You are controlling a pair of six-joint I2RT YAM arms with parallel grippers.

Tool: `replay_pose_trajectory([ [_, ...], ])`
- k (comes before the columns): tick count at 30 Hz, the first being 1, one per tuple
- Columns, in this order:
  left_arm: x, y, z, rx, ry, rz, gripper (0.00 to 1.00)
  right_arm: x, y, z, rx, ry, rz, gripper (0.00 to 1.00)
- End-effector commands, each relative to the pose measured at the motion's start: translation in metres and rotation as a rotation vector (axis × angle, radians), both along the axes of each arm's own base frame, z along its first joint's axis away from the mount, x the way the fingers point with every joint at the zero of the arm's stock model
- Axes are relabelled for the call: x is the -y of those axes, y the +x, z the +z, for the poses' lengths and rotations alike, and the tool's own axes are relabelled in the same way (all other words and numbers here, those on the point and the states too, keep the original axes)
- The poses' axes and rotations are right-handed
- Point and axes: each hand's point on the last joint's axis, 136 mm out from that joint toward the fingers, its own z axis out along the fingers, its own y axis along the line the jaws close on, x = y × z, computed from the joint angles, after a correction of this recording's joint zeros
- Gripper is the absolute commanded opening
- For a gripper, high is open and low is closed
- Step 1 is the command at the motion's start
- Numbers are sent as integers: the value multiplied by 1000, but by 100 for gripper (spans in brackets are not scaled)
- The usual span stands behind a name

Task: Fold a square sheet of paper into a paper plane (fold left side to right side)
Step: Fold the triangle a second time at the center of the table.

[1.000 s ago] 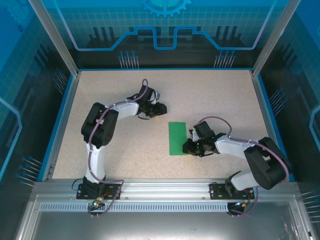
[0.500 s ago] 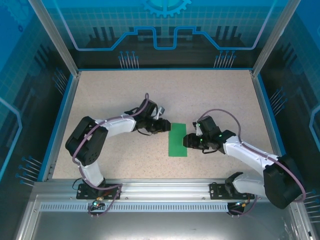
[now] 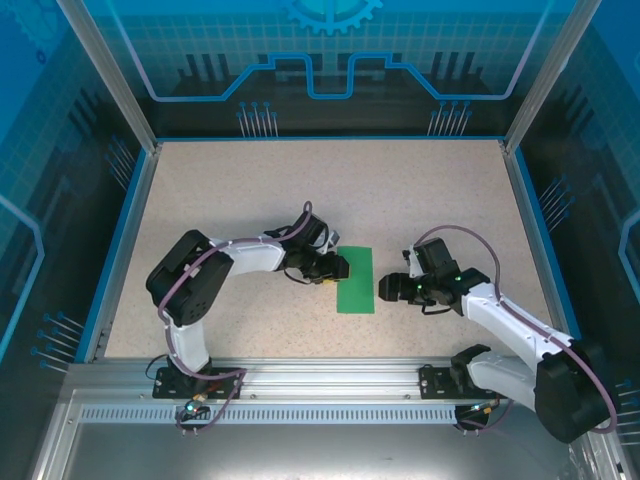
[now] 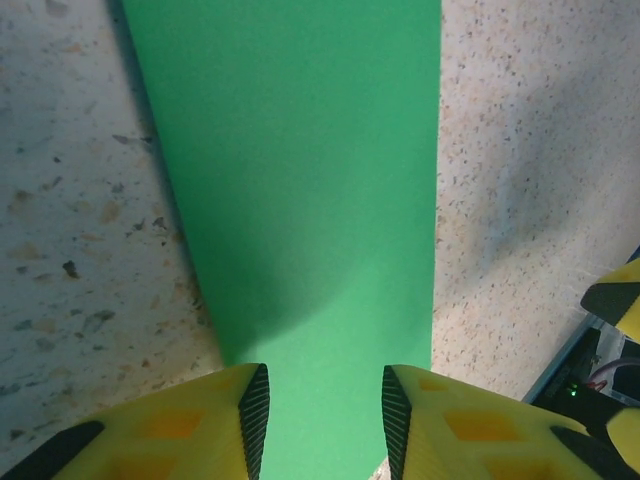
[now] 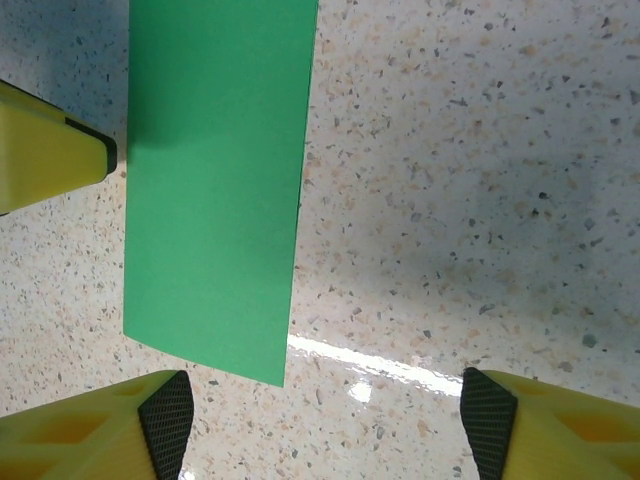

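Left arm (image 3: 240, 255): rises from its base at the lower left of the overhead view, bends at the elbow and reaches right toward the centre of the frame.

Left gripper (image 3: 338, 268): at the left long edge of the green paper, near its upper end.

Left jaws: apart, with a clear gap and nothing pinched. In the left wrist view the two yellow fingers (image 4: 250, 400) sit at the bottom of the frame with green showing between them. Whether the tips touch the paper is hard to tell from this angle.

Square sheet of paper (image 3: 357, 290): flat on the table just below the centre of the overhead frame. It shows as a narrow upright rectangle (taller than wide), plain bright green, lying between the two grippers.

Right gripper (image 3: 384, 288): just right of the paper's right long edge, toward its lower end, apart from it.

Right jaws: wide open. In the right wrist view the fingers (image 5: 165, 410) stand at the bottom corners of the frame, with bare table between them and the paper's near corner just above the left one.

Right arm (image 3: 500, 310): runs from the lower right of the overhead frame up and left.

Table (image 3: 420, 190): speckled beige, with a blue rim.
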Motion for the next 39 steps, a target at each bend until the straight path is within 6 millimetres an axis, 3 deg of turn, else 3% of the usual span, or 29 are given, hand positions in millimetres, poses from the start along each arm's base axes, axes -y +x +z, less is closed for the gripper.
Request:
replay_pose_trajectory([
  [1,7,4,3,4,-5,-10,38,2,-5,-1,-14,11,16,77],
  [7,1,0,-11,-15,47,-13,37,-5,-5,1,-34,50,42,81],
  [20,-7,-8,-30,-31,144,-31,37,-31,1,-3,-145,170,57,82],
  [28,-5,-9,-28,-25,138,-32,37,-49,12,-8,-217,301,3,68],
  [39,-1,-9,-28,-22,127,-36,37,-56,6,-27,-314,352,-39,60],
])
